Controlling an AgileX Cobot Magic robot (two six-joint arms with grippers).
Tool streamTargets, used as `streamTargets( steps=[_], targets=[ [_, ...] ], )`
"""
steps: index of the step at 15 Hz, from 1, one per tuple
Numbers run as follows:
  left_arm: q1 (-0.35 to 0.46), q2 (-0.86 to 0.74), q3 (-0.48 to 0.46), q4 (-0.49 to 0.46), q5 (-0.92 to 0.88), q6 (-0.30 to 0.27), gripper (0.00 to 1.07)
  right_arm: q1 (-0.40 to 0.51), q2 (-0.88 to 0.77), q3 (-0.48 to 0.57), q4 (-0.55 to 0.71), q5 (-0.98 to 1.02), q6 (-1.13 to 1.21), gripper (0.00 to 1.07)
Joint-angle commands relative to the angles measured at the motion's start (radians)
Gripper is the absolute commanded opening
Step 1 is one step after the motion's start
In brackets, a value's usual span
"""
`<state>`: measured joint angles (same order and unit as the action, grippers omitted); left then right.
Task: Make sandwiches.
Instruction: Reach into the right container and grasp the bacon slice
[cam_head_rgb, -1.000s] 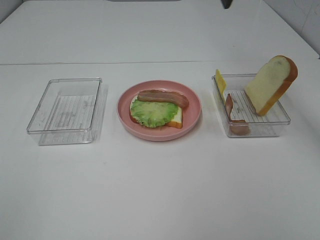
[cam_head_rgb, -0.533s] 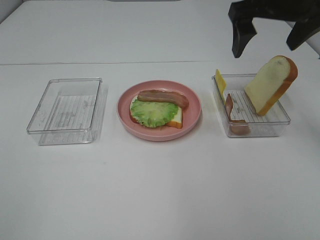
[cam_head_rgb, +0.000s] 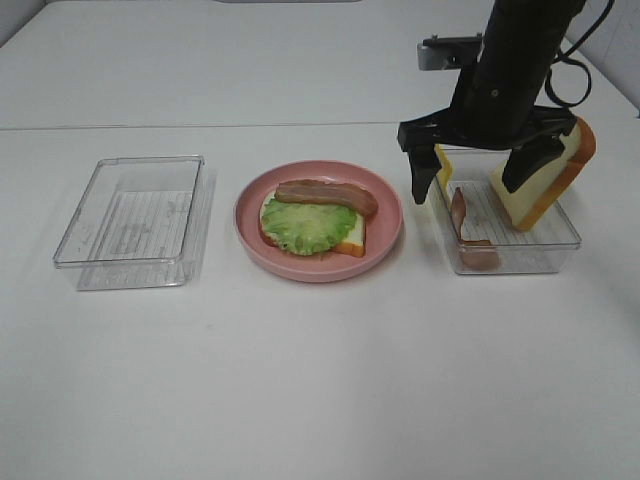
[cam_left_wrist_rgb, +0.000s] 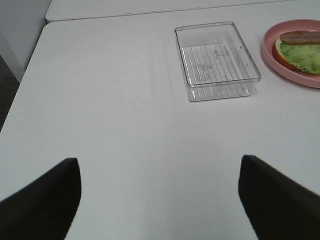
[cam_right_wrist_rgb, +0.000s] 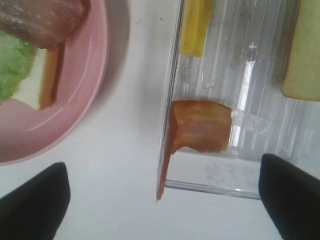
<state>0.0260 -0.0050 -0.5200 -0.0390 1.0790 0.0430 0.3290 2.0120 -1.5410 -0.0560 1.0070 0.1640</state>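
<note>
The part-built sandwich (cam_head_rgb: 312, 218) lies on a round pink plate (cam_head_rgb: 250, 240): a bread slice, green lettuce (cam_head_rgb: 305, 225) and a bacon strip (cam_head_rgb: 325, 195) on top. My right gripper (cam_head_rgb: 470, 182) is open, hanging over the right clear tray (cam_head_rgb: 560, 245), apart from its contents. That tray holds a yellow cheese slice (cam_head_rgb: 441, 160), a bacon strip (cam_head_rgb: 460, 215) and a leaning bread slice (cam_head_rgb: 550, 165). The right wrist view shows the bacon (cam_right_wrist_rgb: 200, 132), cheese (cam_right_wrist_rgb: 196, 25) and bread (cam_right_wrist_rgb: 302, 55) between the open gripper (cam_right_wrist_rgb: 161, 165). My left gripper (cam_left_wrist_rgb: 160, 170) is open and empty over bare table.
An empty clear tray (cam_head_rgb: 135, 220) stands left of the plate; it also shows in the left wrist view (cam_left_wrist_rgb: 216, 60). The white table's back edge line runs behind the trays. The plate (cam_right_wrist_rgb: 90, 100) sits close beside the right tray.
My right arm has come down from the back right into view and now hangs open over the right tray. The food and trays have not moved.
</note>
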Motion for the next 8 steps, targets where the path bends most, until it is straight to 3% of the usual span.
streamTargets(
  steps=[1, 4, 7, 8],
  targets=[
    [0.000, -0.013, 0.001, -0.004, -0.005, -0.002, 0.79, -0.005, 0.050, 0.004, 0.001, -0.030, -0.027, 0.98],
    [0.000, -0.013, 0.001, -0.004, -0.005, -0.002, 0.79, -0.005, 0.084, 0.004, 0.001, -0.054, -0.029, 0.95],
    [0.000, -0.013, 0.001, -0.004, -0.005, -0.002, 0.79, -0.005, 0.087, 0.004, -0.015, -0.072, -0.029, 0.76],
    [0.000, -0.013, 0.001, -0.004, -0.005, -0.002, 0.79, -0.005, 0.088, 0.004, -0.019, -0.076, -0.029, 0.41]
  ],
)
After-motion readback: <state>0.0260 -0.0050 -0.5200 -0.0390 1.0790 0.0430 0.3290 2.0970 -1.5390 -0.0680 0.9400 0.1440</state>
